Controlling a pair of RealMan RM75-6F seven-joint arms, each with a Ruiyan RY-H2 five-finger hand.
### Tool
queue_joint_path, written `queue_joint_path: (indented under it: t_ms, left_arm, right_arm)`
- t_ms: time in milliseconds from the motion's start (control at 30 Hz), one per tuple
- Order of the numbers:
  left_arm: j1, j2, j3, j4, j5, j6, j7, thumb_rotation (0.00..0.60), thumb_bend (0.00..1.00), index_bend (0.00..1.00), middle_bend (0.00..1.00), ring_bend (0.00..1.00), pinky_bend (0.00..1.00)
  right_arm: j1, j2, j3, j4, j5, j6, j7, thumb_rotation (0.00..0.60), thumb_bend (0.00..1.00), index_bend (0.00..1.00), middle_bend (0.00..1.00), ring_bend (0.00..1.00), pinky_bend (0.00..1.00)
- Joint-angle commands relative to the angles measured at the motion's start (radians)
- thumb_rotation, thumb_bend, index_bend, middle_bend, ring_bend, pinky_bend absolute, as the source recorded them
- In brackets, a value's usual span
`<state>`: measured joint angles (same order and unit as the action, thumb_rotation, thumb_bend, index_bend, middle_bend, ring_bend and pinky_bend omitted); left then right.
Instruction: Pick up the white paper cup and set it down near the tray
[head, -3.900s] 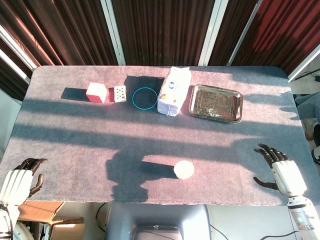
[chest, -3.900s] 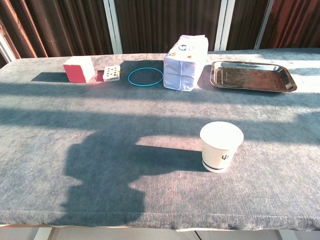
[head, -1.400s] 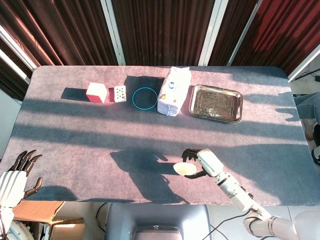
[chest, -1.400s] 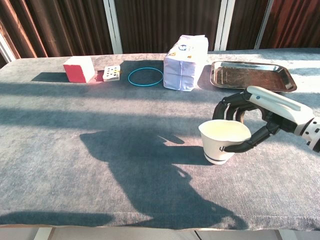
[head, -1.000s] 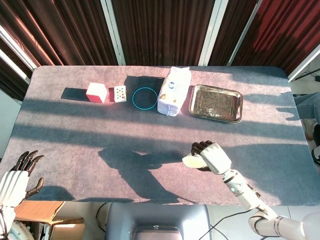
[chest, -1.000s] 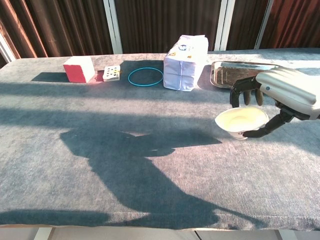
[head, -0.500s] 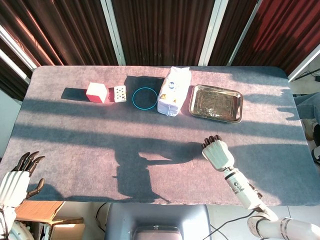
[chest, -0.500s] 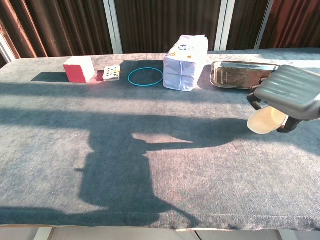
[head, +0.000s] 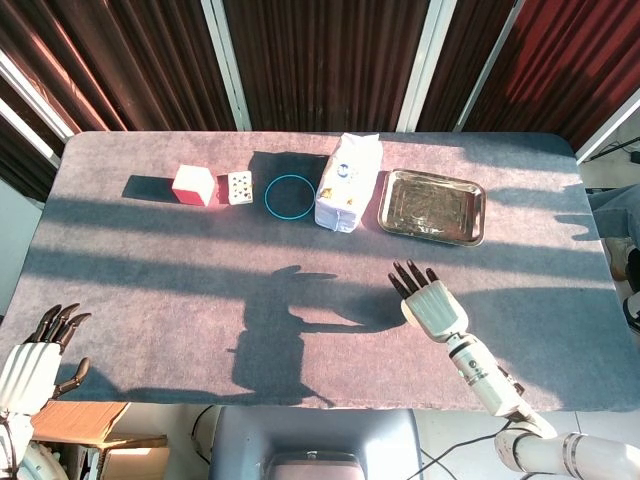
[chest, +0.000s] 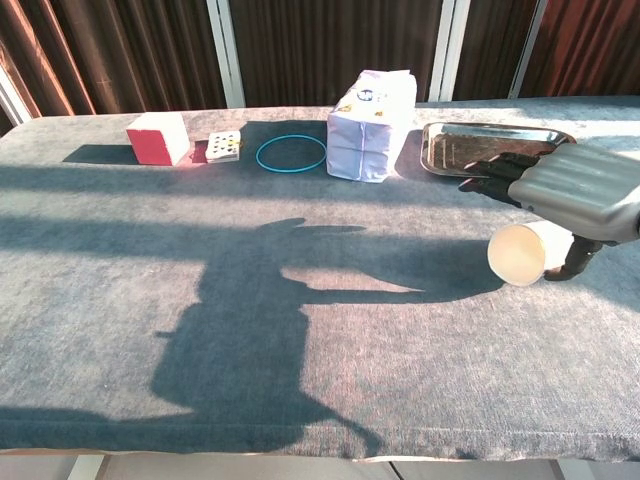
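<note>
The white paper cup (chest: 520, 254) is tipped over, its mouth facing the front left, on the table just in front of the metal tray (chest: 450, 150). My right hand (chest: 575, 190) hovers right over the cup with its fingers stretched straight toward the tray and the thumb down beside the cup's right side. In the head view the right hand (head: 432, 305) hides the cup, a short way in front of the tray (head: 430, 205). At the near left corner, my left hand (head: 30, 365) hangs off the table edge, holding nothing, fingers apart.
Along the back of the table stand a white bag (head: 347, 182), a blue ring (head: 289, 196), a small dotted card (head: 239, 187) and a red box (head: 194, 185). The table's front edge runs close behind my right wrist.
My right hand carried the cup from the front middle toward the tray, tilting it over. Its fingers have now straightened off the cup. The left hand has barely moved.
</note>
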<state>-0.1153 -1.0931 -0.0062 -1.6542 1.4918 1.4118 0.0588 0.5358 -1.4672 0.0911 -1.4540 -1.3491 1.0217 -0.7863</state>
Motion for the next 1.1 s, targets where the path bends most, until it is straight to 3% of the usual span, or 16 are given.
queue_joint_path:
  t_ms: [33,167,267,500,700,933,1100]
  left_arm:
    - [0.0,0.0,0.0,0.0,0.0,0.0,-0.001,0.6,0.41,0.19,0.09,0.03,0.37]
    - [0.0,0.001,0.0,-0.001,-0.002,0.0,-0.003,0.6,0.41,0.19,0.09,0.03,0.37]
    - [0.0,0.002,-0.002,-0.002,-0.005,-0.001,-0.003,0.6,0.41,0.19,0.09,0.03,0.37]
    - [-0.001,0.002,-0.001,-0.005,-0.01,-0.007,0.002,0.6,0.41,0.19,0.09,0.03,0.37]
    - [-0.001,0.002,-0.001,-0.006,-0.011,-0.007,0.004,0.6,0.41,0.19,0.09,0.03,0.38]
    - [0.0,0.003,-0.001,-0.007,-0.011,-0.006,0.003,0.6,0.41,0.19,0.09,0.03,0.38]
    - [0.0,0.005,-0.001,-0.008,-0.012,-0.007,0.002,0.6,0.41,0.19,0.09,0.03,0.38]
  right_arm:
    - [0.0,0.031,-0.003,0.014,-0.018,-0.01,0.158,0.6,0.17,0.0,0.0,0.0,0.35]
    - [0.011,0.071,-0.011,0.038,0.0,-0.074,0.279,0.6,0.17,0.01,0.0,0.0,0.35]
    - [0.018,0.092,-0.015,0.071,0.015,-0.117,0.362,0.6,0.16,0.07,0.02,0.0,0.35]
    - [0.03,0.078,-0.022,0.158,0.008,-0.148,0.473,0.6,0.17,0.29,0.2,0.12,0.37]
    - [0.032,0.038,-0.033,0.227,-0.022,-0.131,0.527,0.6,0.17,0.5,0.33,0.29,0.5]
    - [0.035,0.011,-0.048,0.27,-0.056,-0.118,0.563,0.6,0.16,0.55,0.37,0.33,0.54]
    - [0.027,-0.025,-0.066,0.338,-0.126,-0.046,0.619,0.6,0.2,0.66,0.45,0.42,0.62]
